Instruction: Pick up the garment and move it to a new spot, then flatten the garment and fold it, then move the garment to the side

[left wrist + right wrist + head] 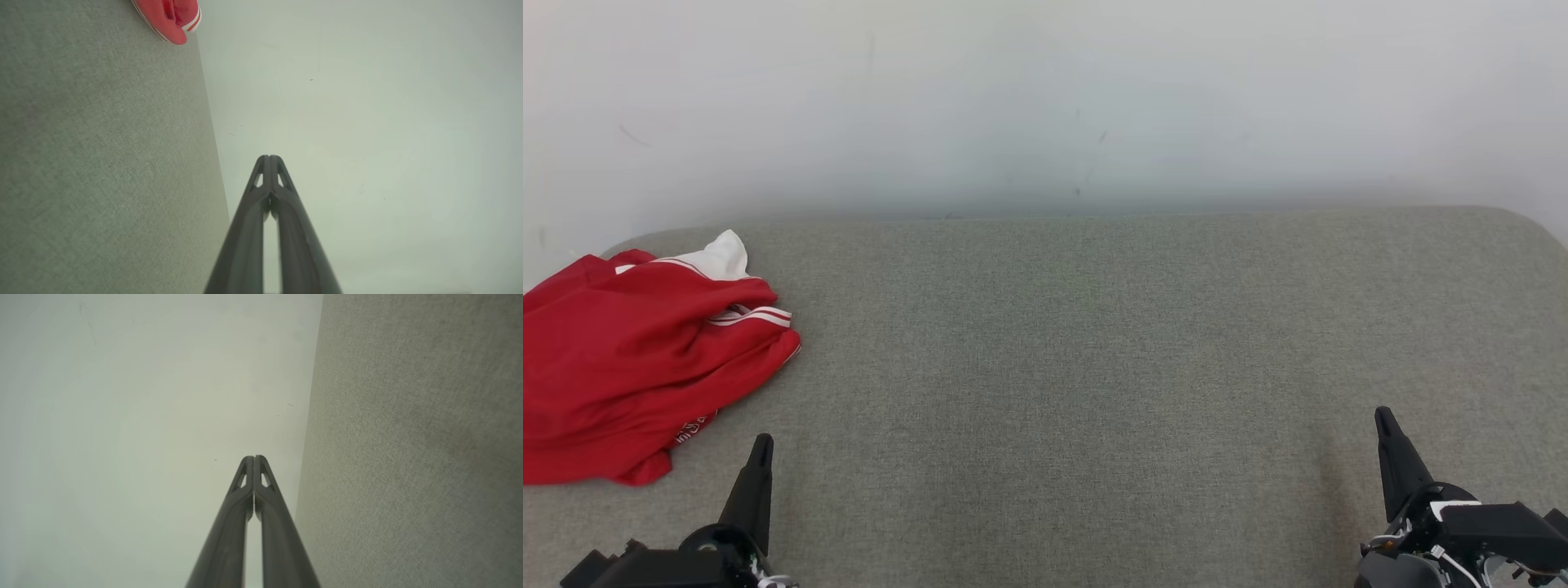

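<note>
Red garment bunched at the middle left of the head view, not held.
The garment, with white trim, lies on the grey fabric surface. The left gripper is at the lower left, near the garment but apart from it, its fingers pressed together. The right gripper, at the lower right, has its fingers together too and holds nothing.

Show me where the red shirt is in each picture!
Head view: the red shirt lies crumpled at the left edge, on the grey cushion.
Left wrist view: its striped edge pokes in at the top, left of middle.
Right wrist view: cushion on the right, white wall on the left.
Shared landmark: the line where cushion meets wall.
</note>
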You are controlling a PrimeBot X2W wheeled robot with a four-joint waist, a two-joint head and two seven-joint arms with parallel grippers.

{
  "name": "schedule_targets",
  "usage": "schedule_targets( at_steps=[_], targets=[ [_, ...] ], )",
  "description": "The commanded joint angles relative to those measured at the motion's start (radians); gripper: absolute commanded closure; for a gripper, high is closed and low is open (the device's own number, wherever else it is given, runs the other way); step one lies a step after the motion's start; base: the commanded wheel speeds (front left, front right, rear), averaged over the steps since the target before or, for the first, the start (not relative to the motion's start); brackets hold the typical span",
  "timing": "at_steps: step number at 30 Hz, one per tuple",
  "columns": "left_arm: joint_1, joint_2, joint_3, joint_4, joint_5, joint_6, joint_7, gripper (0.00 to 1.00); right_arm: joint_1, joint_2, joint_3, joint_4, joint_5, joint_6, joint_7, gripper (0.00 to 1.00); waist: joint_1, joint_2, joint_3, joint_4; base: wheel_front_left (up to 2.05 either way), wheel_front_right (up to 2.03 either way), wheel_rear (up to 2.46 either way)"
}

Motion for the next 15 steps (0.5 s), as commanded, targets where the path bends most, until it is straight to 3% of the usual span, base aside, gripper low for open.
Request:
schedule_targets(
  at_steps=[1, 7, 8, 9, 10, 11, 15],
  targets=[
    [-0.004, -0.001, 0.002, 0.002, -0.005, -0.003, 0.003, 1.0, -0.003, 0.002, 0.0, 0.001, 0.0, 0.001, 0.002, 1.0, 0.0, -0.0001, 0.0, 0.0, 0.0, 0.0, 0.0],
    [-0.004, -0.001, 0.002, 0.002, -0.005, -0.003, 0.003, 1.0, -0.003, 0.002, 0.0, 0.001, 0.0, 0.001, 0.002, 1.0, 0.0, -0.0001, 0.0, 0.0, 0.0, 0.0, 0.0],
    [0.0, 0.0, 0.0, 0.001, 0.0, 0.0, -0.001, 0.0, 0.0, 0.0, 0.0, 0.001, 0.0, 0.0, -0.001, 0.0, 0.0, -0.0001, 0.0, 0.0, 0.0, 0.0, 0.0],
    [0.004, -0.002, -0.001, 0.008, 0.0, 0.001, -0.001, 0.0, 0.006, 0.001, 0.001, 0.009, 0.0, 0.0, -0.001, 0.0, 0.0, -0.0001, 0.0, 0.0, 0.0, 0.0, 0.0],
    [0.011, -0.003, -0.002, 0.014, 0.0, 0.001, -0.002, 1.0, 0.013, 0.001, 0.002, 0.017, 0.0, 0.0, -0.002, 1.0, 0.0, -0.0001, 0.0, 0.0, 0.0, 0.0, 0.0],
    [0.022, -0.006, -0.003, 0.027, 0.0, 0.002, -0.001, 0.0, 0.024, 0.002, 0.002, 0.03, 0.0, -0.002, -0.001, 0.0, 0.0, -0.0001, 0.0, 0.0, 0.0, 0.0, 0.0],
    [0.031, -0.007, -0.009, 0.021, 0.006, 0.003, -0.018, 0.0, 0.032, 0.003, 0.016, 0.028, -0.008, -0.002, -0.019, 0.0, 0.0, -0.0001, 0.001, 0.0, 0.0, 0.0, 0.0]
  ],
)
